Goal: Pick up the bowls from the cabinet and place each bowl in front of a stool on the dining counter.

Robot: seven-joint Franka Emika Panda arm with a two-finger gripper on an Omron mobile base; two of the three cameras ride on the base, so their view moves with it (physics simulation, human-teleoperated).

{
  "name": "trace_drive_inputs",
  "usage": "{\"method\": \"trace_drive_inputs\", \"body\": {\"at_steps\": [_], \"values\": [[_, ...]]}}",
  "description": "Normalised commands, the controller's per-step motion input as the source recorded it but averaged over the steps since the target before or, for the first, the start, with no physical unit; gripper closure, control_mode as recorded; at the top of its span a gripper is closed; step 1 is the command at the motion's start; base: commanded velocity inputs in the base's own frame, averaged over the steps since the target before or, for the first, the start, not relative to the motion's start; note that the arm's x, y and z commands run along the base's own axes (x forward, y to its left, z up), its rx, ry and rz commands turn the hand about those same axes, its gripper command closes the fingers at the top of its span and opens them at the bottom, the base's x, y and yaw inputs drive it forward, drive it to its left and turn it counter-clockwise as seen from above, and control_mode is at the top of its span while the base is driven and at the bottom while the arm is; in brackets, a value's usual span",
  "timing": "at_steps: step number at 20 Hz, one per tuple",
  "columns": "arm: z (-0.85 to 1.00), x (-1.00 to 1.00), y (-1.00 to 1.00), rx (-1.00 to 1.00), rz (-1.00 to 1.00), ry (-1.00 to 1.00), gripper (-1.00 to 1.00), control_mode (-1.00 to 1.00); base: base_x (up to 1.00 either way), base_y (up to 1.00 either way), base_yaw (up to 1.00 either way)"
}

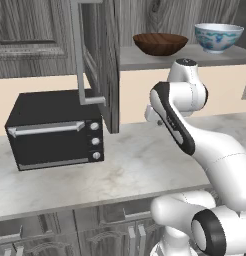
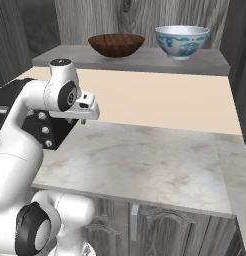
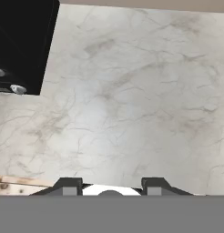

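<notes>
Kitchen: marble counter (image 1: 120, 175), toaster oven (image 1: 55, 130), wall cabinet (image 1: 97, 60).

We see the counter (image 2: 145, 160) bare up to the oven (image 1: 55, 130) at its left end. The open door (image 1: 102, 65) hangs beside the shelf's (image 2: 145, 60) left edge.

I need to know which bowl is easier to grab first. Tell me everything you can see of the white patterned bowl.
The white bowl is round and deep, glossy like ceramic, with a blue-green pattern outside and a narrow foot. It stands upright on the grey cabinet shelf, to the right of the brown wooden bowl and apart from it. Nothing else touches it.
</notes>
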Motion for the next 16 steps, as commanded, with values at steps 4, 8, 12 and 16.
{"method": "trace_drive_inputs", "body": {"at_steps": [4,8,12,16], "values": [[0.00,0.00,0.00,0.00,0.00,0.00,-1.00,-1.00,0.00,0.00,0.00],[0.00,0.00,0.00,0.00,0.00,0.00,-1.00,-1.00,0.00,0.00,0.00],[0.00,-0.04,-0.02,0.00,0.00,0.00,-1.00,-1.00,0.00,0.00,0.00],[0.10,-0.42,-0.14,-0.22,0.02,0.00,-1.00,-1.00,0.00,0.00,0.00]]}}
